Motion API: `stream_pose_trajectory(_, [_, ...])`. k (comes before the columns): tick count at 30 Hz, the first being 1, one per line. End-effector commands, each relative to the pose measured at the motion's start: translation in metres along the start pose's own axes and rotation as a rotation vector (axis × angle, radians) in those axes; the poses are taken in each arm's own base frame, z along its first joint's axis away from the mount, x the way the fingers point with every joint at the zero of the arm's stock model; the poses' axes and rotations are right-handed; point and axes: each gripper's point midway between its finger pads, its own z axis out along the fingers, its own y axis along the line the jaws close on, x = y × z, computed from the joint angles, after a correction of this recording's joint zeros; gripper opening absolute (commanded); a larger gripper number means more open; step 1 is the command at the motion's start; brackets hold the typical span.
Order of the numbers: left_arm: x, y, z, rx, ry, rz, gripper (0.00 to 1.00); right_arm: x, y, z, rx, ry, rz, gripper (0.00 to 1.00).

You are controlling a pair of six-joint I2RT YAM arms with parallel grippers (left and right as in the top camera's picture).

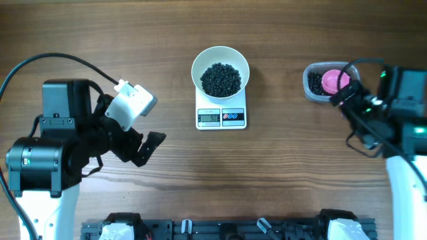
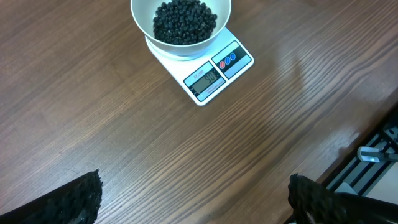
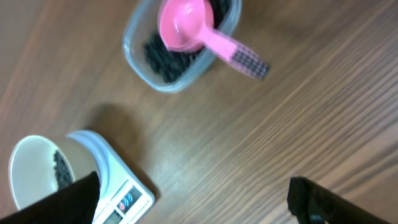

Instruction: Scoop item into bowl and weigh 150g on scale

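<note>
overhead – bowl: the white bowl (image 1: 199, 61) sits on the top half of the scale (image 1: 221, 117), at mid-bench.
overhead – beans: a black heap of beans (image 1: 221, 79) fills the bottom of the bowl.
overhead – tub: a clear tub (image 1: 308, 85) lies to the right, well apart from the scale, with a pink scoop (image 1: 333, 81) lying in it on more beans.
overhead – left hand: the left hand (image 1: 148, 148) hangs over bare bench (image 1: 280, 173), well left of the scale, spread wide and empty.
overhead – right hand: the right hand (image 1: 347, 95) is just beside the tub; its spread cannot be told here.
left wrist – scale: the scale (image 2: 214, 78) shows a lit display, digits too small to read; the bowl (image 2: 140, 22) rests on it, beans in its bottom part.
left wrist – left hand: both fingers (image 2: 74, 202) sit at the frame's lower corners, far apart, with nothing between.
right wrist – scoop: the scoop (image 3: 186, 28) rests in the tub (image 3: 132, 53), its handle sticking out over the rim.
right wrist – right hand: the fingers (image 3: 68, 199) stand wide, holding nothing, clear of the scoop.
right wrist – bowl: the bowl (image 3: 28, 165) on the scale (image 3: 121, 193) shows at lower left.
</note>
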Motion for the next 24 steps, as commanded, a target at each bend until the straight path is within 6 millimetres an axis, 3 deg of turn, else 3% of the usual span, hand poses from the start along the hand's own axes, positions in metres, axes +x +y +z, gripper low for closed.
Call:
stream_pose_trajectory(1, [-0.004, -0.001, -0.004, 0.001, -0.02, 0.02, 1.0, 0.024, -0.005, 0.028, -0.059, 0.071, 0.125, 0.93])
stream_pose_trajectory(8, [-0.004, -0.001, -0.004, 0.001, -0.02, 0.02, 1.0, 0.038, -0.025, 0.063, -0.039, 0.09, 0.184, 0.92])
stream_pose_trajectory(16, [-0.004, -0.001, -0.004, 0.001, -0.02, 0.02, 1.0, 0.014, -0.073, 0.083, 0.008, 0.022, 0.248, 0.91])
stream_pose_trajectory(22, [-0.004, -0.001, -0.004, 0.001, -0.02, 0.02, 1.0, -0.027, -0.06, 0.085, -0.168, -0.064, 0.211, 0.91])
stream_pose_trajectory(24, [-0.004, -0.001, -0.004, 0.001, -0.02, 0.02, 1.0, -0.03, -0.054, 0.089, -0.201, -0.057, 0.197, 0.9])
